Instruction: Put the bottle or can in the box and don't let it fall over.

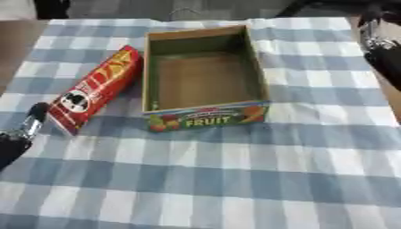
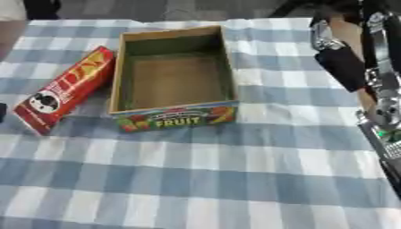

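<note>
A red tube-shaped can (image 1: pixel 98 89) with yellow lettering lies on its side on the checked cloth, just left of the box and slanting along it. The cardboard box (image 1: pixel 205 116) has "FRUIT" printed on its near wall, stands open at the top and holds nothing. My left hand (image 1: pixel 23 134) shows at the lower left edge with a straight finger pointing up, close beside the can's near end and holding nothing. My right arm (image 2: pixel 344 60), black and silver, comes in at the upper right, well apart from the box. Its hand can be made out.
A blue and white checked cloth (image 1: pixel 235 179) covers the table, with a wide bare stretch in front of the box. Brown table top (image 1: pixel 15 40) shows past the cloth at the far left. Silver arm parts (image 2: pixel 384 112) run down the right edge.
</note>
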Motion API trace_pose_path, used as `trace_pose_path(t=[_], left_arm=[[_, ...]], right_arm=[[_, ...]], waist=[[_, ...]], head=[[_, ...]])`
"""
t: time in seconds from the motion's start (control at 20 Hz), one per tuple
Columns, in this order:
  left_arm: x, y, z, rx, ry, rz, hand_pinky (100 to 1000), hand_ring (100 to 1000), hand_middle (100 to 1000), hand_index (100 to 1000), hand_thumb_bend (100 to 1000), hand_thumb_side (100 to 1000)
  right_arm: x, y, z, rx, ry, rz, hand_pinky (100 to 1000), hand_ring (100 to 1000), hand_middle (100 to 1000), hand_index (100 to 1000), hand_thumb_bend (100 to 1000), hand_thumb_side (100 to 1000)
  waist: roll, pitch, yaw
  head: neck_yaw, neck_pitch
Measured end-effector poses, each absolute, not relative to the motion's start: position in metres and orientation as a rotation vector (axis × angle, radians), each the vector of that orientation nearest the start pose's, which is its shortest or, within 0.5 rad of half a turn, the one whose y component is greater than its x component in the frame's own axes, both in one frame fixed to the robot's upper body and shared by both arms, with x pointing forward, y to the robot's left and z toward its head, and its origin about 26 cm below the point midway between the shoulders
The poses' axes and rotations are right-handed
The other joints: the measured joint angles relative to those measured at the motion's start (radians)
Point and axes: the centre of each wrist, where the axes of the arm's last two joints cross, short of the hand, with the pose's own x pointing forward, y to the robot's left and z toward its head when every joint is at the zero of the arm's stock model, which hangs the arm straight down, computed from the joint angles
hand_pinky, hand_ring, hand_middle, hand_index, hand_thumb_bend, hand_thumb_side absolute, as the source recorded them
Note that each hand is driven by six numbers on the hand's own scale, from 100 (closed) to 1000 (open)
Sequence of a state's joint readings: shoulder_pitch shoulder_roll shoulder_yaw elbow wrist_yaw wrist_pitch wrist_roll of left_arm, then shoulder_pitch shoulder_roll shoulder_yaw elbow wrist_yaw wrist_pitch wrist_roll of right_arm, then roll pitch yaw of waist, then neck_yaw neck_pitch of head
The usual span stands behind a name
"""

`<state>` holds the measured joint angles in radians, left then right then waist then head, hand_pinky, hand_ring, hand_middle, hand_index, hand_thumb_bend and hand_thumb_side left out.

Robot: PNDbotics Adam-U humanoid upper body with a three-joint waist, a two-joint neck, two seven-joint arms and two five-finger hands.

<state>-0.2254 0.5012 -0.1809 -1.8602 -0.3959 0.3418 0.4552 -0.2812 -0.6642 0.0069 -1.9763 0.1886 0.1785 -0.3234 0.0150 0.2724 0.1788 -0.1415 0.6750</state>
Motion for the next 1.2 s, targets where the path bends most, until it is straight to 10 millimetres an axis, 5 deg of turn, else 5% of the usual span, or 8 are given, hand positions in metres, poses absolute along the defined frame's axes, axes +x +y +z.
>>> trace_pose_path(t=[1.2], left_arm=[[0.319,0.247,0.132,0.900,-1.836,-0.393,669,638,745,829,611,607]], right_arm=[[0.296,-0.308,0.226,-0.877,-2.120,0.395,856,840,917,894,100,674]], waist=[[0.000,0.020,-0.006]], head=[[0.000,-0.027]])
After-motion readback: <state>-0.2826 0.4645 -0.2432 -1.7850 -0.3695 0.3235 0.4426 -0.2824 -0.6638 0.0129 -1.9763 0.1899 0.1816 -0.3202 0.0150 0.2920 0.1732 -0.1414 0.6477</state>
